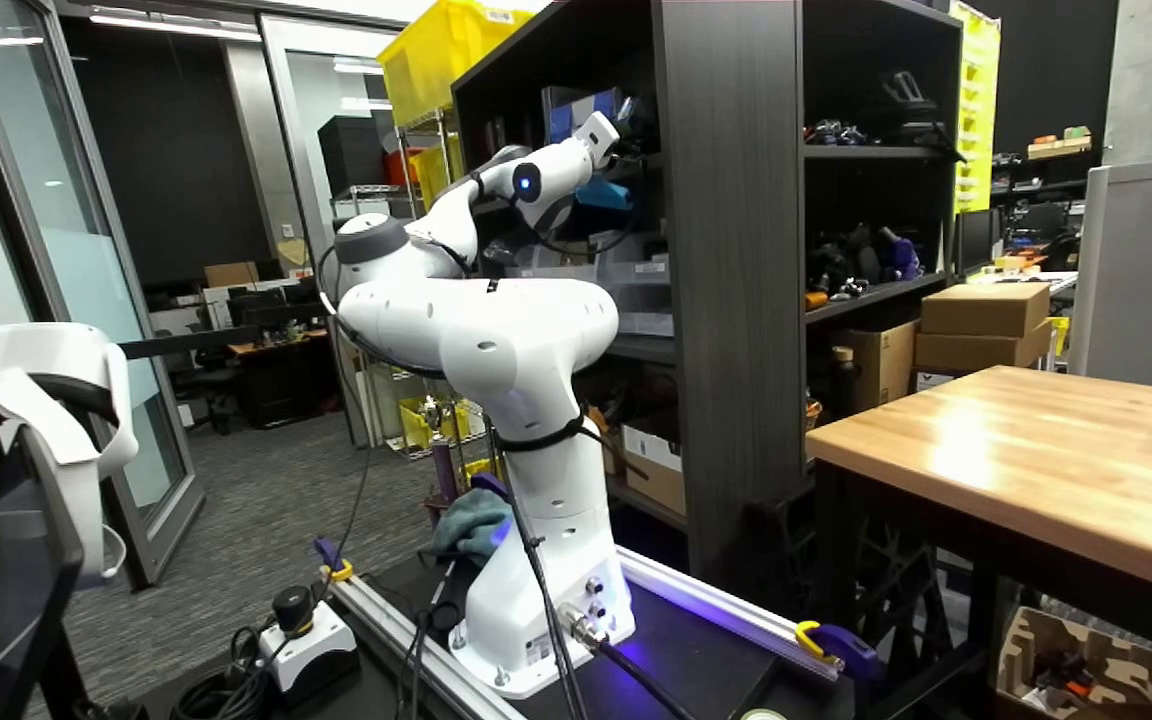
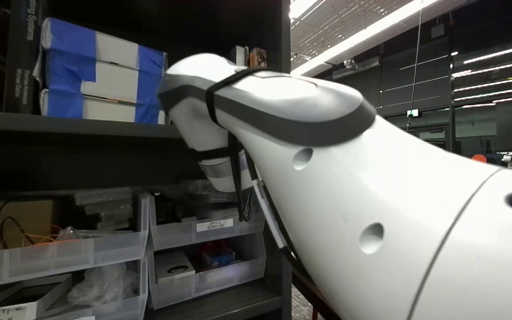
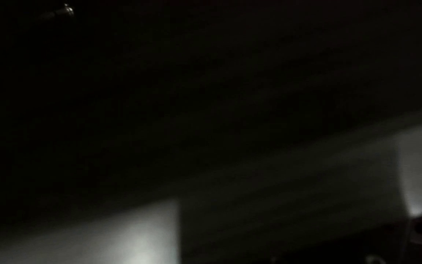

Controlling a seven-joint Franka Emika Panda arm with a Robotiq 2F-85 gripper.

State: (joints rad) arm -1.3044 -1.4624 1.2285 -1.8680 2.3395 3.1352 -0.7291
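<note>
Up at the bookcase [image 1: 733, 300], I cannot tell how wide the gripper [image 1: 639, 125] stands or whether it holds anything. Loaded bins [image 2: 176, 235] sit below it, nothing visibly lifted out.

In an exterior view: arm [image 1: 481, 330] from afar | in an exterior view: link [image 2: 349, 200] close-up | both: shelving [image 1: 731, 300] | wrist aim: unclear

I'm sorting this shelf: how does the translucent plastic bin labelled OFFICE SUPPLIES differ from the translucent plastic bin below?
In an exterior view, the upper translucent bin wears a white label; the lower translucent bin shows none. Black cables partly screen the upper bin, not the lower bin. The lower bin plainly holds a pale box; the upper bin's contents are too dim to name. Both are open above low fronts.
</note>
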